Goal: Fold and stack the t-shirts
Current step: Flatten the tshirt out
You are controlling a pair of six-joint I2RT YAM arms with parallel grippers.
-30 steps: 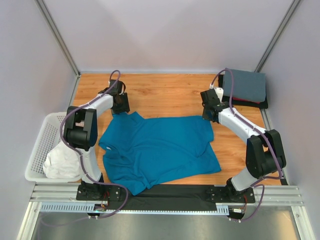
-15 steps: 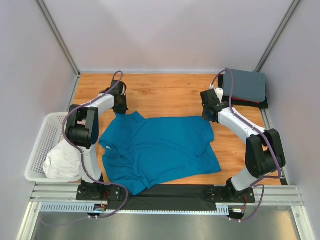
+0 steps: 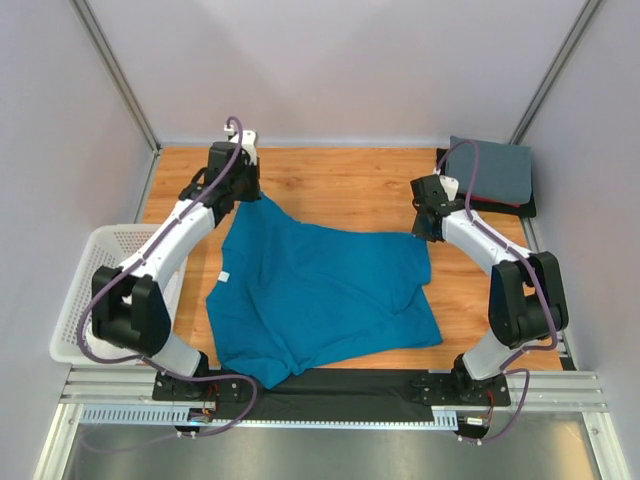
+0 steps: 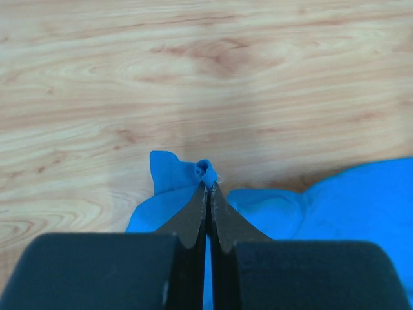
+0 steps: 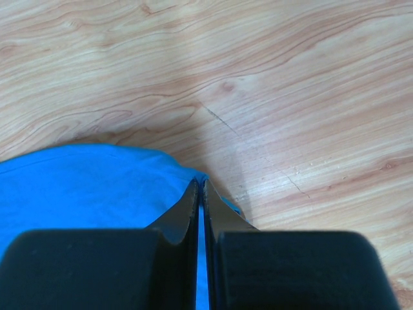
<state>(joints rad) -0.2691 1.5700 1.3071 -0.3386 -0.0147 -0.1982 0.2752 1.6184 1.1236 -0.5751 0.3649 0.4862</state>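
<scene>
A teal-blue t-shirt (image 3: pixel 320 290) lies spread over the middle of the wooden table. My left gripper (image 3: pixel 243 197) is shut on its far-left corner, and the bunched fabric (image 4: pixel 169 175) pokes out past the fingertips (image 4: pixel 201 194). At the shirt's far-right corner my right gripper (image 3: pixel 425 231) is also shut, its jaws pinching the cloth edge (image 5: pixel 97 187) just above the wood. A folded slate-grey t-shirt (image 3: pixel 492 170) tops a small pile at the back right, with dark and red edges (image 3: pixel 500 205) showing beneath.
A white mesh laundry basket (image 3: pixel 85 285) stands at the left edge, partly behind my left arm. A black strip (image 3: pixel 350 384) runs along the near edge by the arm bases. Grey walls and metal posts enclose the table.
My left gripper has shut on the shirt's far-left corner and carried it toward the back, stretching the arm out. The right gripper has shifted slightly right, still gripping.
</scene>
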